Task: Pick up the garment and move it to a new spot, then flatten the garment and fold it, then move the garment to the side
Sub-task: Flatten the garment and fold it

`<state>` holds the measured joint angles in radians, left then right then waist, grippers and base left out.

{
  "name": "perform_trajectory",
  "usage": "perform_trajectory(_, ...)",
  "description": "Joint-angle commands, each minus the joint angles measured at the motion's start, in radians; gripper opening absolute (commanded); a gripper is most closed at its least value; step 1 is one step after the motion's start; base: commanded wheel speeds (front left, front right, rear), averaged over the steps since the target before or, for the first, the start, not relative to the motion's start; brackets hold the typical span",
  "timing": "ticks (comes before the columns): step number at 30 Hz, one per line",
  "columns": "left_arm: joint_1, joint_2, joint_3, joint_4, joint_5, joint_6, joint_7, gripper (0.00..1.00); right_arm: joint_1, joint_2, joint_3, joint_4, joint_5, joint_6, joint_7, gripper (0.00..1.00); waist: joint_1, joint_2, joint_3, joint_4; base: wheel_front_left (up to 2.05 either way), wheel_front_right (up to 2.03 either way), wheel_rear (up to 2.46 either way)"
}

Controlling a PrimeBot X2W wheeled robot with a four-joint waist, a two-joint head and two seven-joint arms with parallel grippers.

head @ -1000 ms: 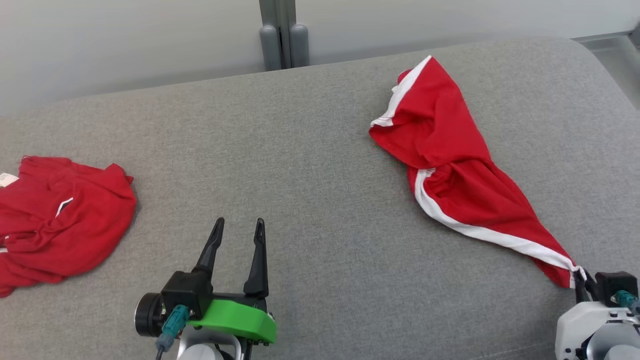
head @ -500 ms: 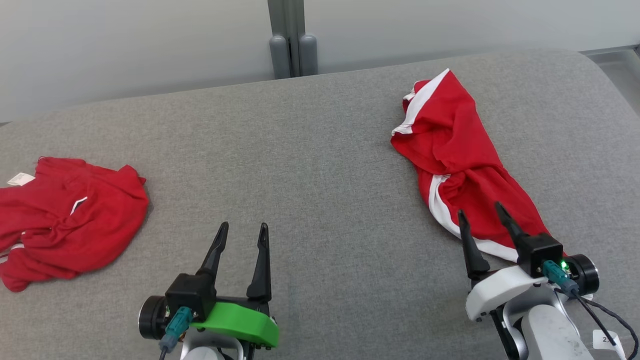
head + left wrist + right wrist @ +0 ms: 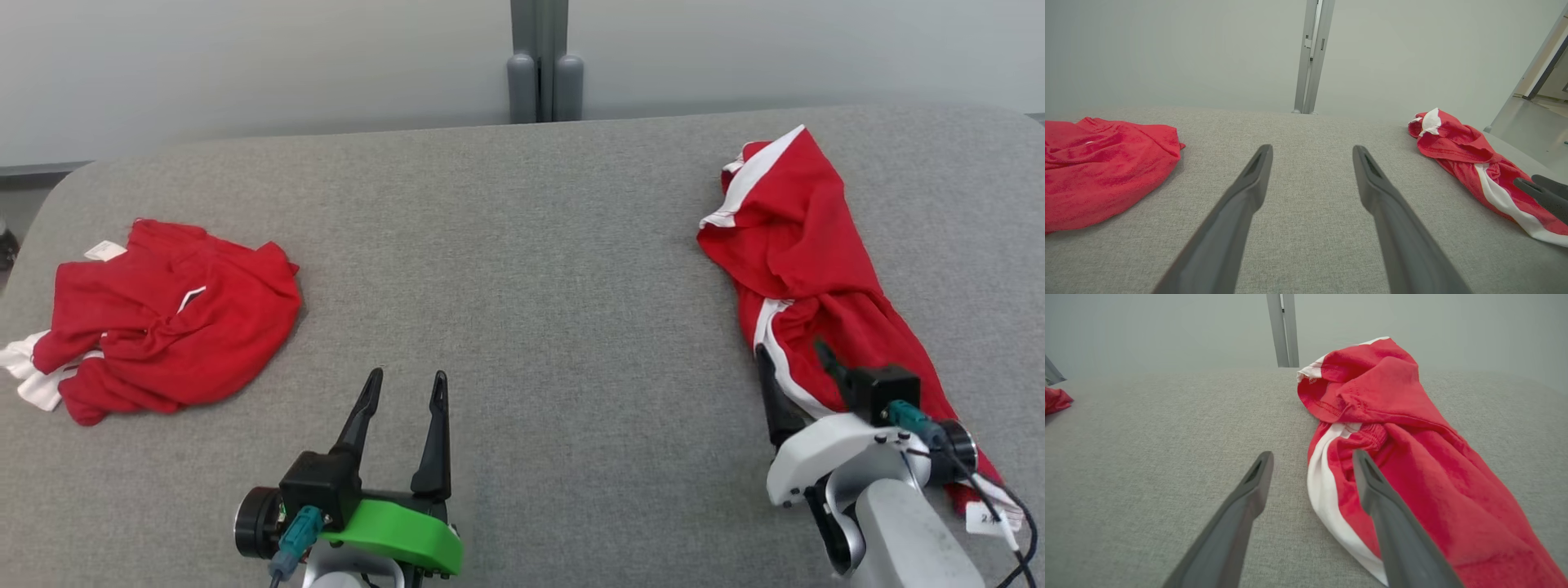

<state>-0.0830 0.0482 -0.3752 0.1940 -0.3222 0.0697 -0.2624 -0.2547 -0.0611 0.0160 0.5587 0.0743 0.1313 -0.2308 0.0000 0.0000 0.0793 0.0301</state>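
Note:
The garment [image 3: 808,269] is red with white stripes and lies stretched in a long twisted strip on the right of the grey padded surface [image 3: 531,245]. It also shows in the left wrist view [image 3: 1457,151] and the right wrist view [image 3: 1404,416]. My right gripper [image 3: 790,349] is open above the garment's near part. Its one finger is over the red cloth and the other over bare surface beside the white stripe [image 3: 1323,490], with nothing held [image 3: 1312,453]. My left gripper [image 3: 408,376] is open over bare surface near the front middle [image 3: 1312,148].
A second red garment [image 3: 175,327] lies crumpled at the left end of the surface, with a white tag and white trim. A grey post [image 3: 545,65] stands against the pale wall behind. The surface's rounded edges lie close to both garments.
My right gripper has let go of the garment's near tip and opened, and now sits over the garment's near part. The head camera has swung, shifting the whole picture. The left gripper stays open.

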Motion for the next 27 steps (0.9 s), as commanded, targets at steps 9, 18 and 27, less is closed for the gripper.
perform_trajectory(9,-0.032,0.004,-0.001,-0.005,-0.006,0.008,-0.004,1.00,-0.167,-0.017,-0.164,0.205,0.013,-0.001,0.029,1.00,0.0000,0.0000,0.070,0.109,0.00,0.00,0.00)
perform_trajectory(18,-0.047,0.004,-0.021,-0.008,-0.014,0.010,-0.004,1.00,-0.266,-0.065,-0.214,0.357,-0.008,-0.001,0.023,1.00,0.0000,0.0000,0.099,0.152,0.00,0.00,0.00)
perform_trajectory(27,-0.045,0.004,-0.022,0.001,-0.022,0.013,-0.004,1.00,-0.305,-0.038,-0.141,0.422,0.028,-0.001,-0.015,0.00,0.0000,0.0000,0.079,0.162,0.00,0.00,0.00)
